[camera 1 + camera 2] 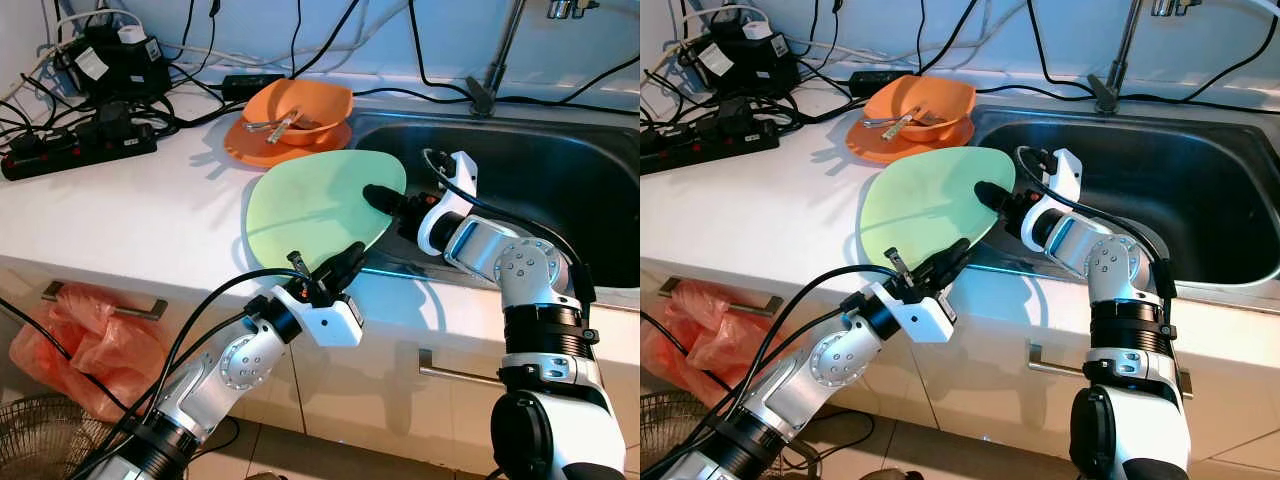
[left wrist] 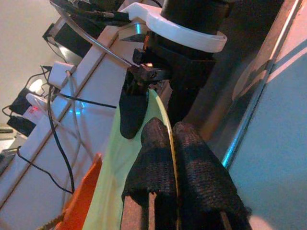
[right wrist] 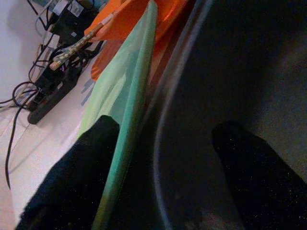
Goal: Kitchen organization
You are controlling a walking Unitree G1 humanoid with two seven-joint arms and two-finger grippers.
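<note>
Left tool (image 2: pixel 172 158) pinching green plate (image 1: pixel 310 205); right tool (image 3: pixel 158 167) agape.

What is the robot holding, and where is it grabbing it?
The green plate. The left gripper pinches its near rim. The right gripper is open around the rim on the sink side.

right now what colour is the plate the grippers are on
Pale green plate, clearest in the left eye view.

White counter (image 1: pixel 130 215), steel sink (image 1: pixel 560 180), drawer handles below, tiled floor, pale wall.
</note>
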